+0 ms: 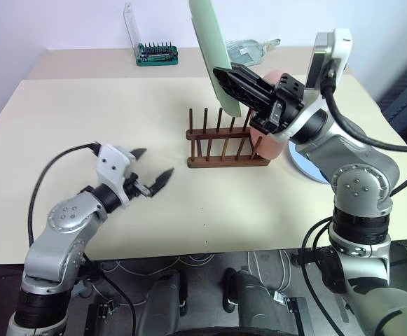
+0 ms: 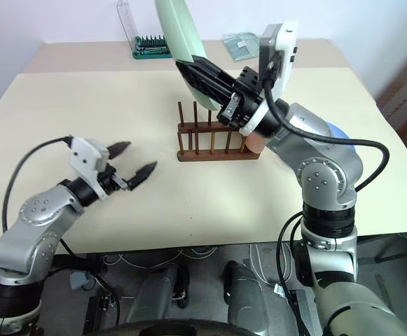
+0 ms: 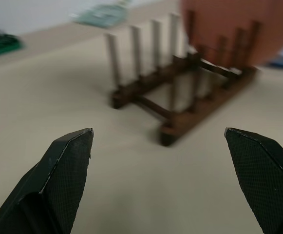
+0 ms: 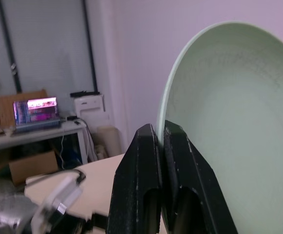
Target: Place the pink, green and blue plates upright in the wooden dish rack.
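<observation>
While the right claw [image 1: 225,84] is clamped tight on the rim of the green plate [image 1: 210,42], that plate hangs up in the air, nearly on edge, just above the wooden dish rack [image 1: 225,143]. In the right wrist view you can see both black fingers [image 4: 146,165] pinching the plate edge with no gap at all.

The rack sits about mid-counter, slightly toward 1 o'clock from the centre. The pink plate [image 1: 270,143] is already standing upright in the rack's end slot, the end at 3 o'clock. The blue plate [image 1: 308,168] lies flat on the counter [image 1: 84,112] just past that, also at 3 o'clock from the rack, mostly hidden behind the right arm.

Left claw [image 1: 153,171] is spread wide open, holding nothing, low over the counter at roughly 8 o'clock from the rack and well apart from it. Its tips point toward the rack.

Way back at 11 o'clock there's a green screwdriver-bit holder [image 1: 157,54] with a clear lid standing up, and a clear packet [image 1: 249,47] of something at about 12.
</observation>
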